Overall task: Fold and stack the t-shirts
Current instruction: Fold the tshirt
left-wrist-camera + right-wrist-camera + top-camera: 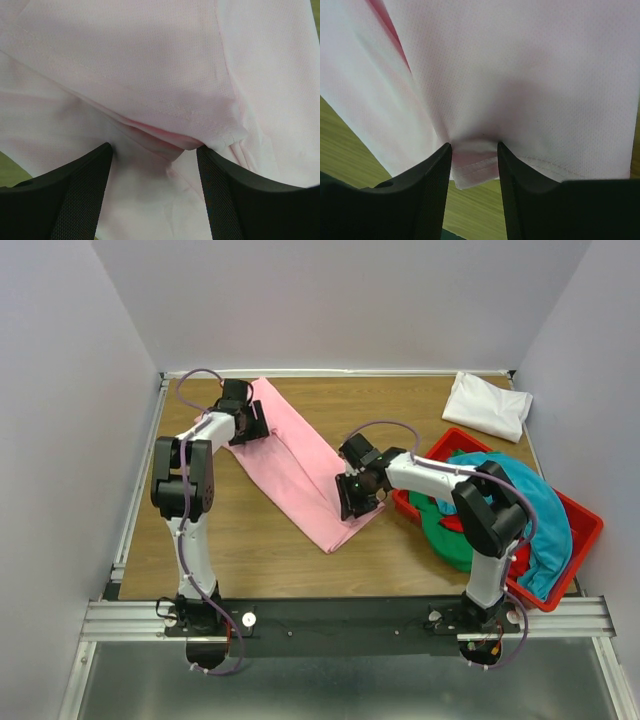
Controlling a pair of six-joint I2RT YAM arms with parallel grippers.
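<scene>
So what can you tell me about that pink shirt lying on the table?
The pink t-shirt is light pink, soft, fine-mesh cloth with stitched hems. It lies flat on the wooden table, folded into a long band that runs diagonally from the far left toward the middle. The left tool sits at its far end with a fold between its fingers; whether it pinches is unclear. The right tool is part open around the hem at its near end, puckering the cloth there.
</scene>
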